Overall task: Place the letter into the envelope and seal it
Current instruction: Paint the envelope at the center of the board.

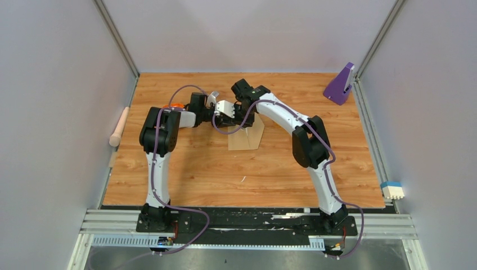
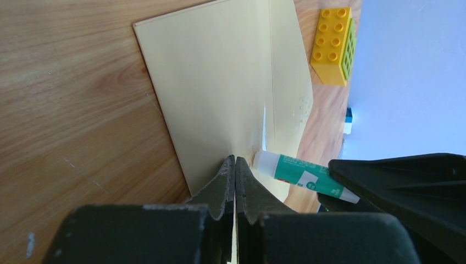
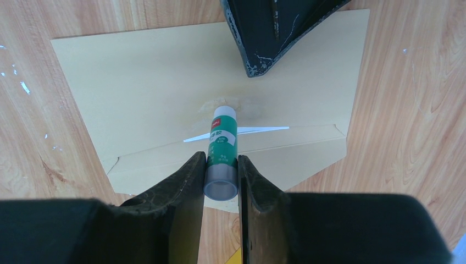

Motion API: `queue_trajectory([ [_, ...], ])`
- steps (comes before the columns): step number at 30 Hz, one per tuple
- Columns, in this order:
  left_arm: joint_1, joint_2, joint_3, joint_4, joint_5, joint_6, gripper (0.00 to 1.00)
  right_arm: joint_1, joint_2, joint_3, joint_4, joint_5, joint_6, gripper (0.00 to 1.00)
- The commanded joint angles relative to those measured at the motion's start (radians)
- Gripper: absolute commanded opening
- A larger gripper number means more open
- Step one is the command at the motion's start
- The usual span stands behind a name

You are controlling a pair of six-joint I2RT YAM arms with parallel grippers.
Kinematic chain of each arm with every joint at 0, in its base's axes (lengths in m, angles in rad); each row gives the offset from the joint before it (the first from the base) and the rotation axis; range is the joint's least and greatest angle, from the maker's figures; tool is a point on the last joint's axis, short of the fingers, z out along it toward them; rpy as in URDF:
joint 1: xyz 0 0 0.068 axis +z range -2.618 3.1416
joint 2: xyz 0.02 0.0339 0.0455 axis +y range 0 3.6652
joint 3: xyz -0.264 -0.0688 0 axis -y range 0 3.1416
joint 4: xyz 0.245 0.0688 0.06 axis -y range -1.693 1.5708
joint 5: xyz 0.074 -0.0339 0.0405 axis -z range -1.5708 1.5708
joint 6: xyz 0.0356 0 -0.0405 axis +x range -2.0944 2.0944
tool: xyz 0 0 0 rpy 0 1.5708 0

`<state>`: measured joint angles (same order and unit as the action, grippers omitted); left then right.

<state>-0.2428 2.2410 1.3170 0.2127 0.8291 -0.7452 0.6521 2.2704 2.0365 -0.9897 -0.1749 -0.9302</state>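
Letter point(image 3: 258, 130): apparently sitting inside envelope point(image 3: 137, 88), centre frame.
Right gripper point(image 3: 221, 162): grasping glue stick point(image 3: 222, 140).
Left gripper point(image 2: 235, 165): pinching envelope.
Sealing: still pending.

We see the left arm point(image 1: 158, 174) and the right arm point(image 1: 326, 180) built alike, white tapered links between bulky black joint housings, each trailed by a thin purple cable point(image 1: 190, 86) and bolted to a black base plate point(image 1: 247, 220). An orange patch point(image 1: 176, 106), perhaps a marking, shows near the left wrist. The fingers point(image 3: 176, 192) are matte black wedges, textured inside and scuffed with whitish chips
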Motion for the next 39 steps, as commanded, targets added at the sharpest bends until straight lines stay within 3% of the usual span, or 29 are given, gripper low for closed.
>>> queue_trajectory([
  [1,-0.006,0.036,0.010,-0.038,-0.046,0.044,0.00,0.004,-0.016,-0.017,-0.032,-0.045,-0.009,0.00],
  [13,-0.006,0.032,0.007,-0.037,-0.043,0.047,0.00,0.012,-0.042,-0.018,-0.050,-0.055,-0.004,0.00],
  [22,-0.006,0.032,0.005,-0.038,-0.043,0.047,0.00,0.012,0.001,-0.010,0.085,0.096,0.045,0.00],
  [39,-0.006,0.029,0.004,-0.041,-0.039,0.048,0.00,0.009,0.009,-0.026,0.138,0.097,0.047,0.00],
])
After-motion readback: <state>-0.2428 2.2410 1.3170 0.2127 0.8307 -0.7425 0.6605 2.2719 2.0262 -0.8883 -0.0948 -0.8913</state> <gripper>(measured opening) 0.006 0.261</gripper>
